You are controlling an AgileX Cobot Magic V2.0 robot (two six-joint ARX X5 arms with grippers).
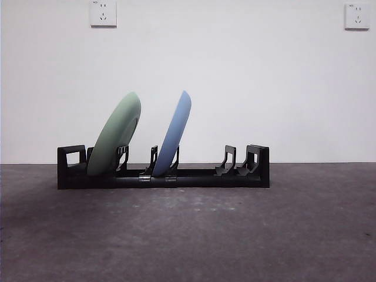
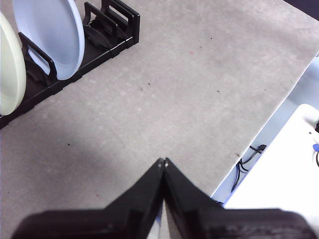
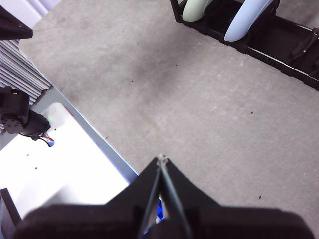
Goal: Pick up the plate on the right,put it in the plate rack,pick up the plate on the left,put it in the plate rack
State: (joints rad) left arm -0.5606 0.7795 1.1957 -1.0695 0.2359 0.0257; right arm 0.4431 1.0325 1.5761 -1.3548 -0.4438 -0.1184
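The long black plate rack (image 1: 200, 176) stands across the middle of the table. A pale green plate (image 1: 116, 135) leans in its left slots and a light blue plate (image 1: 175, 134) leans in the slots beside it. Both plates show in the left wrist view too, green (image 2: 9, 69) and blue (image 2: 52, 32), and in the right wrist view, green (image 3: 193, 10) and blue (image 3: 245, 19). My left gripper (image 2: 163, 162) is shut and holds nothing, well back from the rack (image 2: 107, 30). My right gripper (image 3: 161, 158) is shut with nothing in it, far from the rack (image 3: 279, 45).
The rack's right-hand slots (image 1: 235, 161) hold nothing. The grey table (image 1: 188, 235) ends at an edge (image 2: 259, 134) close to the left gripper, with cables beyond. A white surface (image 3: 60, 164) lies past the table edge by the right gripper.
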